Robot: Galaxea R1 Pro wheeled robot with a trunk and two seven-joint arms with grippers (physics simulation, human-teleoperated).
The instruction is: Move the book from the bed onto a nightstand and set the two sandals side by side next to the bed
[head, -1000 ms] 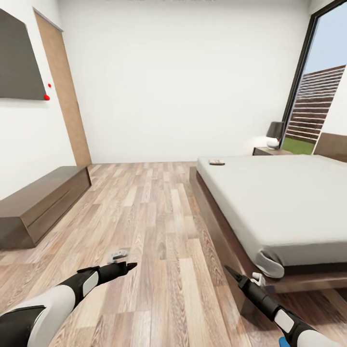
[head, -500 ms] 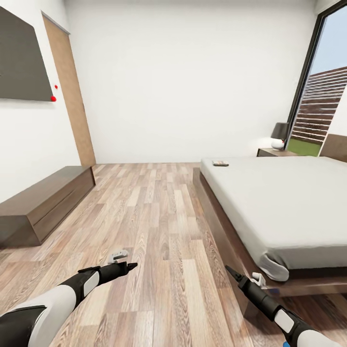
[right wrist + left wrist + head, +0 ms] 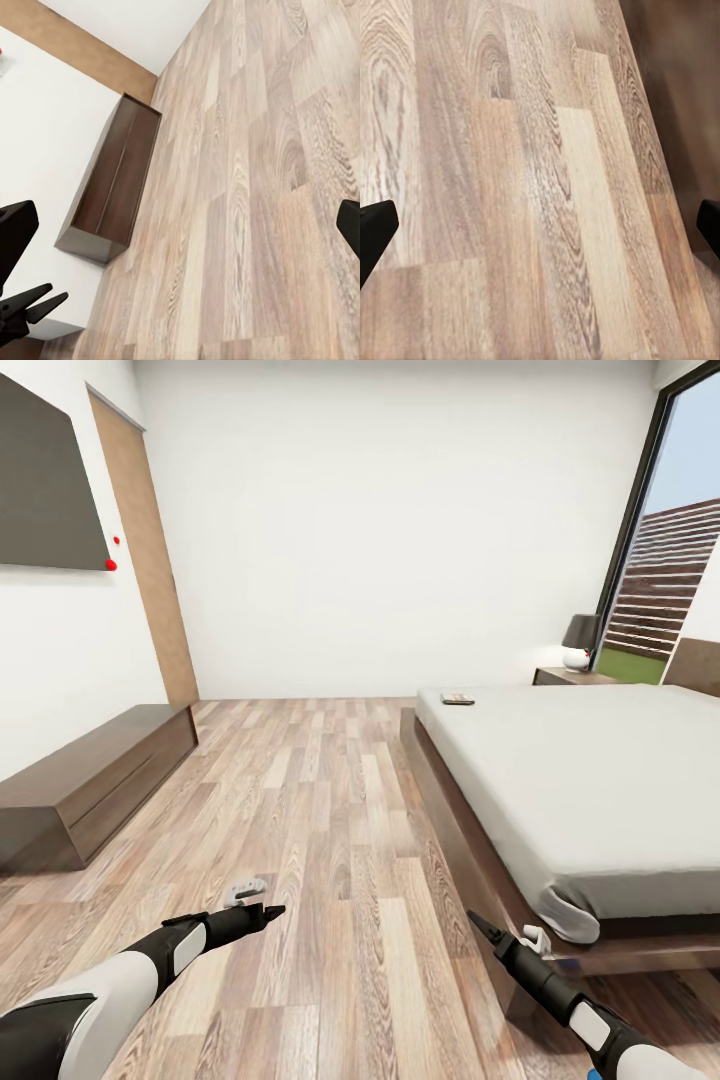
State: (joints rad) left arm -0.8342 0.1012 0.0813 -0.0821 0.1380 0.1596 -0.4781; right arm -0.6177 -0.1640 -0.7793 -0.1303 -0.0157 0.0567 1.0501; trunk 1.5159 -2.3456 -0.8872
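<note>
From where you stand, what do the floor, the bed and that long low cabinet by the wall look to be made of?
The floor looks like matte wood planks: staggered boards with visible grain, light to mid brown. The bed has what seems a plain light-grey fabric mattress on a dark brown frame, probably wood. The long low cabinet looks like dark brown wood or veneer with a smooth, faintly shiny top; this render leaves that open.

no readable text, book (image 3: 458, 699) cover lettering too small

Both arms reach forward and low, the left gripper (image 3: 268, 910) and the right gripper (image 3: 476, 922) each empty, fingers spread wide in the wrist views.
</note>
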